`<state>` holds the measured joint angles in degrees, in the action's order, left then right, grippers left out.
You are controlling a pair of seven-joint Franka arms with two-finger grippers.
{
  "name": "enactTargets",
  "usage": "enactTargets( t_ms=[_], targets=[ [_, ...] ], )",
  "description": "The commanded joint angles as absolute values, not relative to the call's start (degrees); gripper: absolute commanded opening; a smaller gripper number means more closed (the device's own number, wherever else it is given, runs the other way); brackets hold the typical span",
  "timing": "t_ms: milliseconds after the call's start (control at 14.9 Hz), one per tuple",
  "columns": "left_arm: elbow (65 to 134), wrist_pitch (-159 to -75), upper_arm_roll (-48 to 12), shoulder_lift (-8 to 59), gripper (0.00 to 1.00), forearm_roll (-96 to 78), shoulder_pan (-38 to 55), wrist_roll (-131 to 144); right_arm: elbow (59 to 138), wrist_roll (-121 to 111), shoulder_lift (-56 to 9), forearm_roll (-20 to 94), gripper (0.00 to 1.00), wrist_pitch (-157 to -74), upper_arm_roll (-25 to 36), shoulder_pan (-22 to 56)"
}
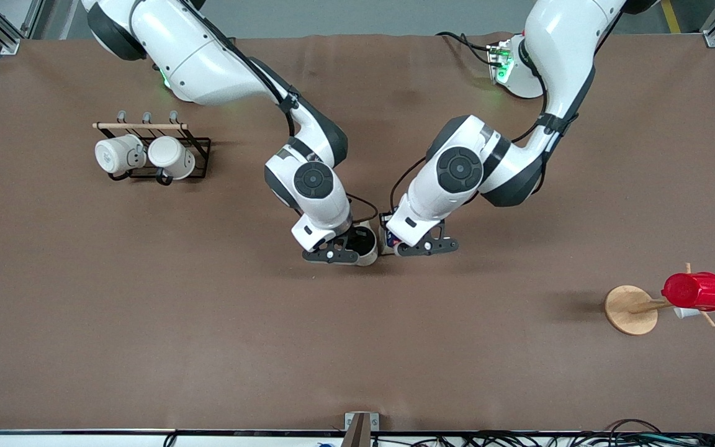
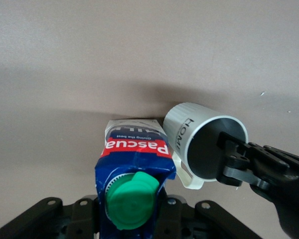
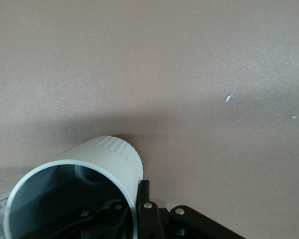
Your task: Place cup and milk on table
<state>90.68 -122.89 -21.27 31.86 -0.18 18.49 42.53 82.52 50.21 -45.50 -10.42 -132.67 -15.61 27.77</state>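
While the right gripper (image 1: 339, 253) clamps the ribbed cream cup's (image 1: 365, 243) rim, the left gripper (image 1: 422, 248) grips the blue milk (image 2: 134, 169).

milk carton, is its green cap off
No, the milk held in the left gripper has its round green cap on top.

The cup (image 1: 365, 246) stands just beside the milk (image 1: 386, 239) mid-table (image 1: 146, 323).
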Motion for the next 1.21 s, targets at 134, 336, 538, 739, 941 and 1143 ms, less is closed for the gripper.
enactTargets(
  t_ms=[134, 336, 538, 739, 941, 1143],
  targets=[
    [89.38, -123.40, -21.27, 32.52, 0.29, 0.79, 19.42, 43.33, 82.97, 51.68, -44.65, -12.30, 1.00, -132.10, -16.52, 27.07],
    [89.38, -123.40, -21.27, 32.70, 0.37, 0.79, 19.42, 43.33, 82.97, 51.59, -43.43, -12.22, 1.00, -129.39, -16.79, 26.55],
    [89.04, -123.40, -21.27, 32.61, 1.00, 0.79, 19.34, 43.24, 83.14, 51.07, -39.04, -12.22, 1.00, -121.76, -17.40, 24.01],
    [86.49, -122.52, -20.92, 31.56, 1.00, 0.88, 18.99, 43.15, 83.32, 45.03, -31.93, -12.22, 1.00, -111.83, -17.40, 18.04],
    [85.61, -117.97, -20.04, 27.88, 1.00, 1.31, 17.32, 42.98, 83.32, 38.16, -23.93, -12.13, 1.00, -104.61, -17.31, 10.75],
    [82.19, -109.90, -19.42, 24.27, 1.00, 6.40, 13.90, 42.63, 83.32, 37.53, -16.98, -12.13, 1.00, -102.75, -16.96, 3.37]
  ],
)
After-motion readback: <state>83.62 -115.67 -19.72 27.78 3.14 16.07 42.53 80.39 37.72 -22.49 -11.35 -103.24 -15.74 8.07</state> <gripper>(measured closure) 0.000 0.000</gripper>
